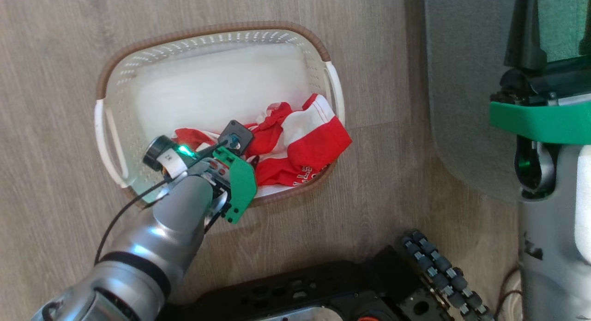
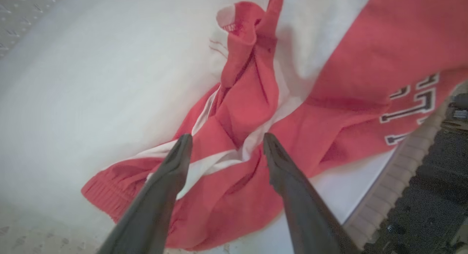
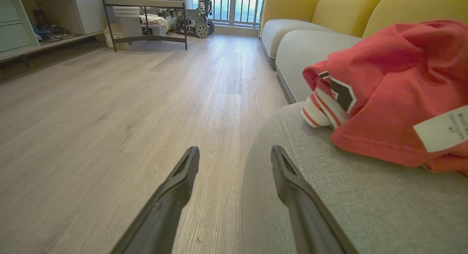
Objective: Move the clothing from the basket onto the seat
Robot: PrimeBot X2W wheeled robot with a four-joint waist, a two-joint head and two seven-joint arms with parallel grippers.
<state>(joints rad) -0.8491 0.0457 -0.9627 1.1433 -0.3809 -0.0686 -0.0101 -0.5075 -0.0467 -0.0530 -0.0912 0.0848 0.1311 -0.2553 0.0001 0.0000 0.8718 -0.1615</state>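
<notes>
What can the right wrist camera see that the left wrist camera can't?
Right wrist view: the grey seat with a red garment lying on it, wooden floor stretching away, and the open right gripper at the seat's edge. Left wrist view: the basket with its white bottom, red clothing with lettering inside it, and the open left gripper poised just over that clothing. Shared: each has red-and-white fabric and an open, empty gripper.
</notes>
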